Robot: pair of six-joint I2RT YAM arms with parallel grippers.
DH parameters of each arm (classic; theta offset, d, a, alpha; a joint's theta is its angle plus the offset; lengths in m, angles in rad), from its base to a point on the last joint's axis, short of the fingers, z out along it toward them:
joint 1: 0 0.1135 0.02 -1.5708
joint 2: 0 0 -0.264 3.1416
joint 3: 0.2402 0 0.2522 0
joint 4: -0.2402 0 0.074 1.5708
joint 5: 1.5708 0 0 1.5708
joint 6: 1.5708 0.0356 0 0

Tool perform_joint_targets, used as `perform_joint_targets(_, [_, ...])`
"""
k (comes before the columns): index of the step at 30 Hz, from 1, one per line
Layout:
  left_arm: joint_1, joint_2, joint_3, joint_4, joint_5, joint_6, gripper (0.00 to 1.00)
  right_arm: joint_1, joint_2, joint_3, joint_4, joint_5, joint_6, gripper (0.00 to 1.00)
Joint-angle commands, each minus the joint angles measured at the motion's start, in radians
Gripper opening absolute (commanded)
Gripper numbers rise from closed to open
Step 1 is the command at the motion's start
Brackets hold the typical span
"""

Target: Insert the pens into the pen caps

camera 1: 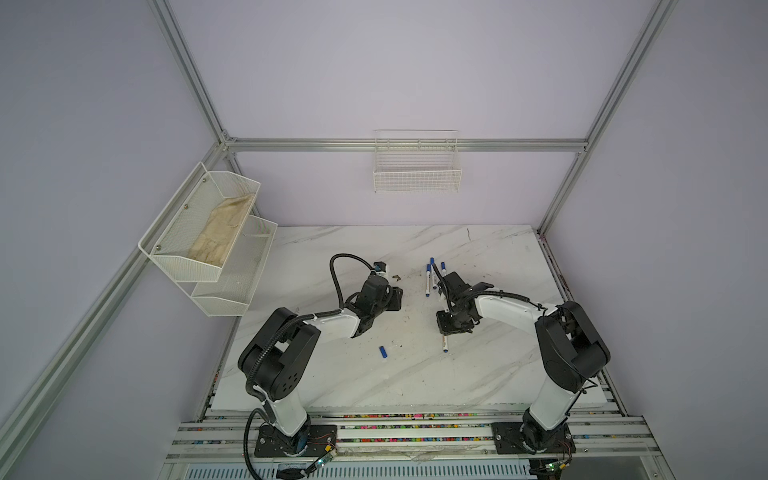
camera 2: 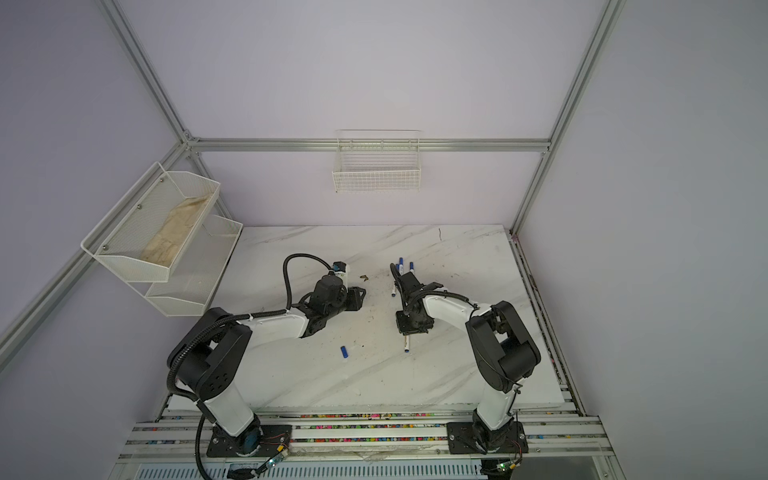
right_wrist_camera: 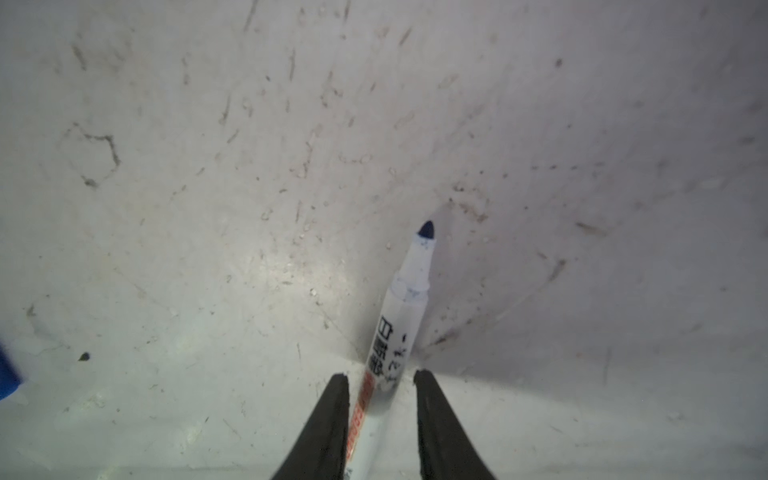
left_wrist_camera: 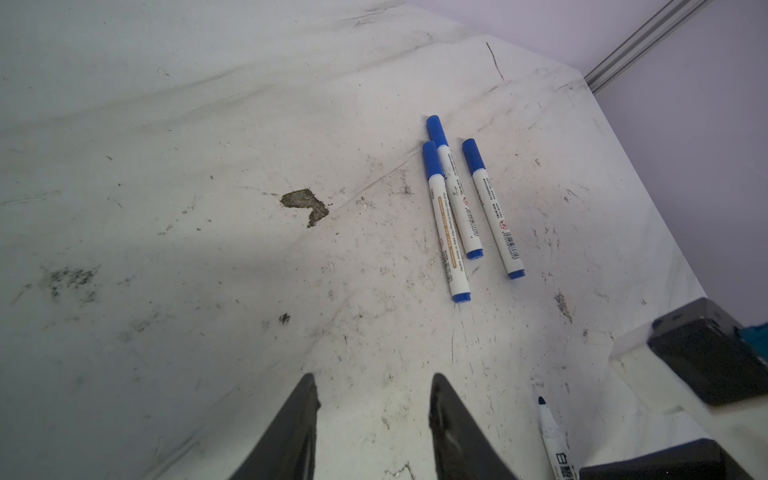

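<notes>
Three pens [left_wrist_camera: 446, 220] with blue caps on lie side by side at the back centre of the table, seen in both top views [camera 1: 432, 274] [camera 2: 401, 270]. An uncapped pen [right_wrist_camera: 399, 316] [camera 1: 445, 343] lies flat on the table. My right gripper [right_wrist_camera: 380, 374] straddles its barrel; one finger touches it and a small gap shows at the other. A loose pen cap [camera 1: 383, 351] [camera 2: 344, 352] lies to the pen's left. My left gripper [left_wrist_camera: 374, 386] [camera 1: 395, 297] hovers open and holds nothing, left of the capped pens.
The marble table [camera 1: 498, 365] is scuffed and has a brown chipped patch [left_wrist_camera: 305, 205]. A white wire basket [camera 1: 417, 170] hangs on the back wall. Mesh shelves [camera 1: 208, 224] stick out from the left wall.
</notes>
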Motion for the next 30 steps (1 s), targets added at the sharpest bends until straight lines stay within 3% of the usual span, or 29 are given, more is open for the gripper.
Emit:
perform_joint_targets(1, [0.004,-0.007,-0.007,0.036,0.013,-0.006,0.43,0.001,0.032,-0.008,0.019,0.028,0.006,0.22])
perform_joint_targets(4, [0.005,-0.013,-0.007,0.024,0.019,-0.002,0.44,0.001,0.04,0.013,0.046,0.03,0.01,0.07])
perform_joint_targets(7, [0.006,-0.026,-0.014,0.018,0.037,-0.001,0.44,0.001,0.039,0.09,0.054,0.064,0.003,0.01])
perform_joint_targets(12, [0.04,-0.071,-0.088,0.167,0.207,-0.033,0.45,-0.042,-0.005,0.201,0.159,0.028,-0.003,0.0])
perform_joint_targets(15, [0.067,-0.1,-0.127,0.273,0.353,-0.035,0.45,-0.101,-0.023,0.203,0.257,-0.089,0.022,0.0])
perform_joint_targets(19, [0.074,-0.141,-0.122,0.275,0.511,0.015,0.5,-0.158,-0.042,0.166,0.397,-0.253,0.069,0.0])
perform_joint_targets(24, [0.074,-0.141,-0.084,0.279,0.69,0.028,0.58,-0.164,-0.05,0.148,0.475,-0.361,0.084,0.0])
perform_joint_targets(30, [0.053,-0.063,0.002,0.283,0.701,0.014,0.64,-0.164,-0.09,0.117,0.519,-0.449,0.078,0.0])
